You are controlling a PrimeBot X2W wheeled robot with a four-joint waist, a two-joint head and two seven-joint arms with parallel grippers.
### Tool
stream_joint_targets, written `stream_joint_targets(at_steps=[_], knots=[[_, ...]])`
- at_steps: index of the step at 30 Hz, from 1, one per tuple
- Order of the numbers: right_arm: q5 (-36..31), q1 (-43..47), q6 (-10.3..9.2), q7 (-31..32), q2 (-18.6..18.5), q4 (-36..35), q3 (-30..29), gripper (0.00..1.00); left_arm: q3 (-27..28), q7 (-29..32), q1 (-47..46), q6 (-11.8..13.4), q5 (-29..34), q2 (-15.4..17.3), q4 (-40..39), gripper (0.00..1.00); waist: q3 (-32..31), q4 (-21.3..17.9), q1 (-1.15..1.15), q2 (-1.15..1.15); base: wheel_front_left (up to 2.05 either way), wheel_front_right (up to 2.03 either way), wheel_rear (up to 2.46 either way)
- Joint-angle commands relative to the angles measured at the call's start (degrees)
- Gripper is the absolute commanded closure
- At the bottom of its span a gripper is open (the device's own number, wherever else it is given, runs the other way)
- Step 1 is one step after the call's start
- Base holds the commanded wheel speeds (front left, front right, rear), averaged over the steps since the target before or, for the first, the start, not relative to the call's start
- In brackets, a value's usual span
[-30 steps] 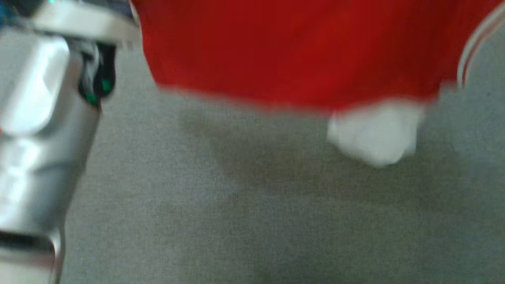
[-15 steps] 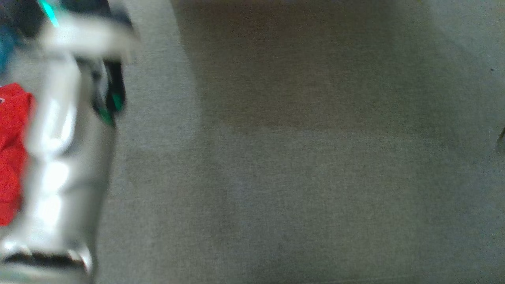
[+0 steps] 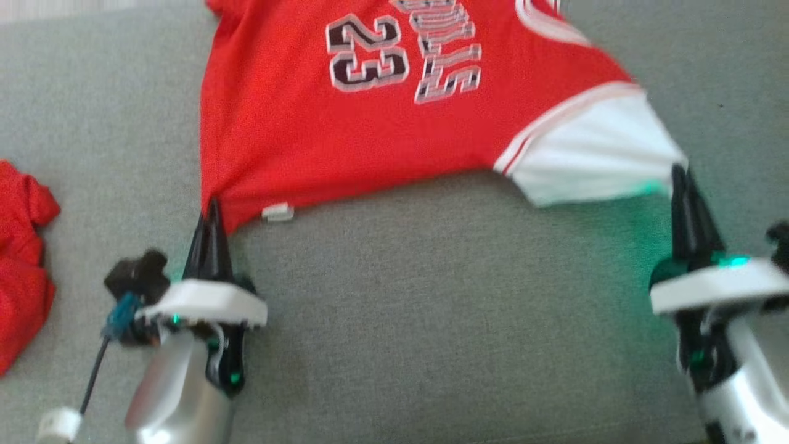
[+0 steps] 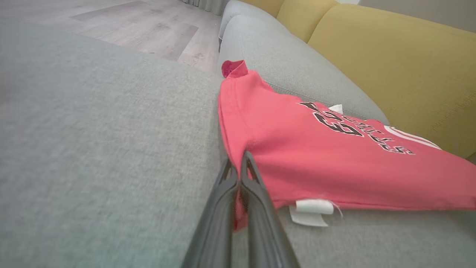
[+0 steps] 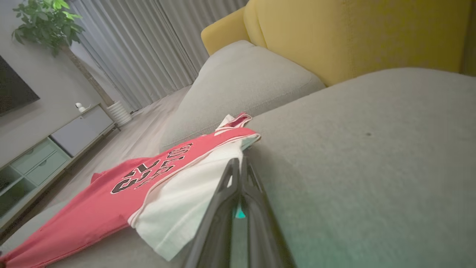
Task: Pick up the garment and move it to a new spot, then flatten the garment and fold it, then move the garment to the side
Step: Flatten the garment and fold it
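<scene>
as view swung back, jersey reappears, left fingers seemingly pinching corner.

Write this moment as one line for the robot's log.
step: flatten shirt | left fingers: shut on shirt's hem corner | right fingers: shut on its white sleeve | shirt: number up on grey sofa seat

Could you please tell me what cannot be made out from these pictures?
- Red basketball jersey with white sleeve: far side cut off by the head view's top edge.
- Crumpled red cloth: cut by the head view's left edge.
- Small white label: print too small, left wrist view.
- Jersey's lettering: blurred and clipped in the head view.
</scene>
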Motion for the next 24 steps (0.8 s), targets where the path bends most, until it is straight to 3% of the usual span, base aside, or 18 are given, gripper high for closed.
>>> stream_joint_targets(at_steps=[1, 15, 24], knots=[[1.16, 2.08, -0.04, -0.32, 0.02, -2.03, 0.42, 1.0, 2.69, -0.29, 1.61, -0.25, -0.36, 0.71, -1.85, 1.0, -1.72, -0.53, 0.01, 0.0, 0.0, 0.0, 0.0], [2.78, 16.87, -0.04, -0.32, 1.32, -1.06, 0.49, 1.0, -0.71, -0.29, 18.15, -0.32, -7.24, 0.59, -6.05, 1.0, -11.2, -1.46, 0.01, 0.0, 0.0, 0.0, 0.0], [2.28, 21.88, -0.04, -0.32, 0.66, -3.64, -0.92, 1.0, -2.24, -0.29, 21.88, -0.32, -8.21, 0.58, -10.17, 1.0, -12.89, -0.7, 0.01, 0.0, 0.0, 0.0, 0.0]])
